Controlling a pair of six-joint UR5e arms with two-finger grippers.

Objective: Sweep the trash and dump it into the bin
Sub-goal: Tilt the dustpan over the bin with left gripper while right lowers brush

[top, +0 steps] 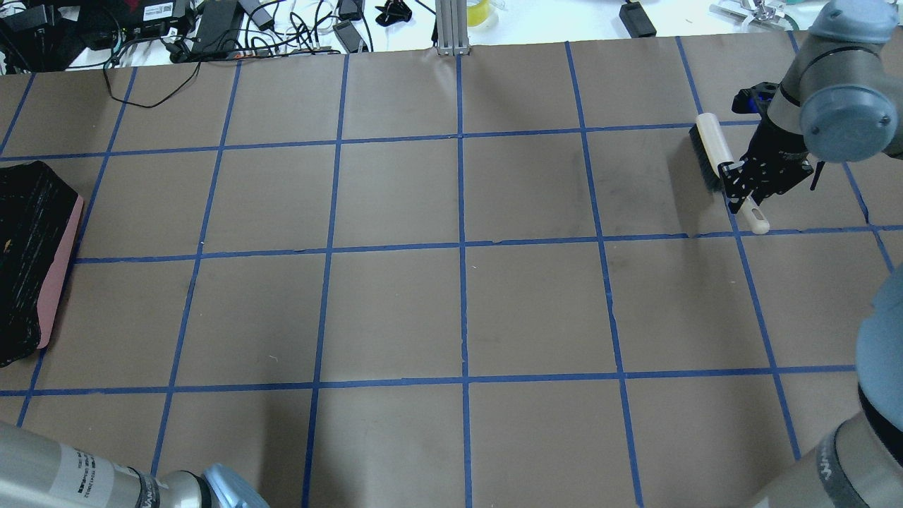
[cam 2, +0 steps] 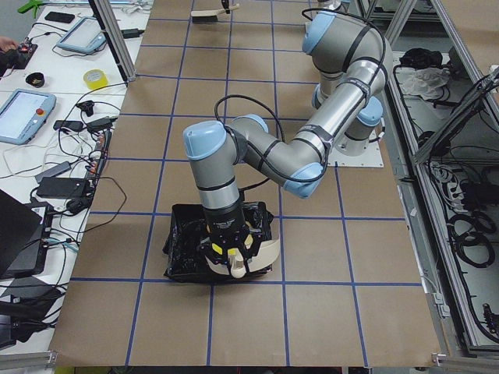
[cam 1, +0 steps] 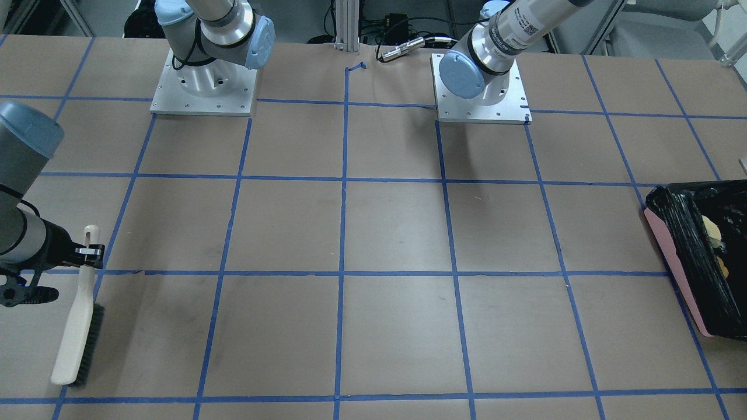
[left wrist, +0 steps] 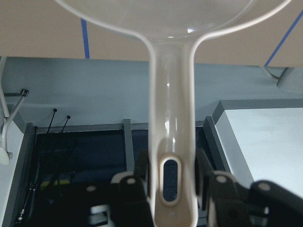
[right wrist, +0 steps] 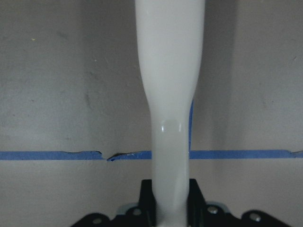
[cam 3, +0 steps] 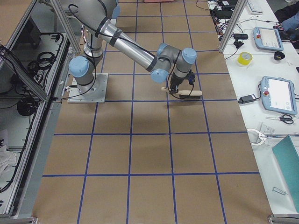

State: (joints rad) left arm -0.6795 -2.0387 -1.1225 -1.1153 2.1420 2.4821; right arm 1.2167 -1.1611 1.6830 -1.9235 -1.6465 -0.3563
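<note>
The bin [cam 1: 677, 274], pink-sided with a black bag, stands at the table's end; it also shows in the overhead view [top: 60, 268]. Inside it lie a tan piece of trash [cam 1: 709, 229] and an amber piece [cam 1: 724, 267]; the yellow wedge is not clear. My left gripper [left wrist: 171, 177] is shut on the handle of the off-white dustpan [left wrist: 173, 118] and holds it tipped over the bin [cam 2: 183, 249]. My right gripper [top: 741, 185] is shut on the handle of a cream brush [top: 712, 152], whose bristles rest on the table at the far right.
The table is brown paper with a blue tape grid [top: 462, 247]. The two arm bases [cam 1: 204, 87] stand at its back edge. Cables and devices [top: 211, 28] lie beyond the far edge. The bin sits near the table's left end.
</note>
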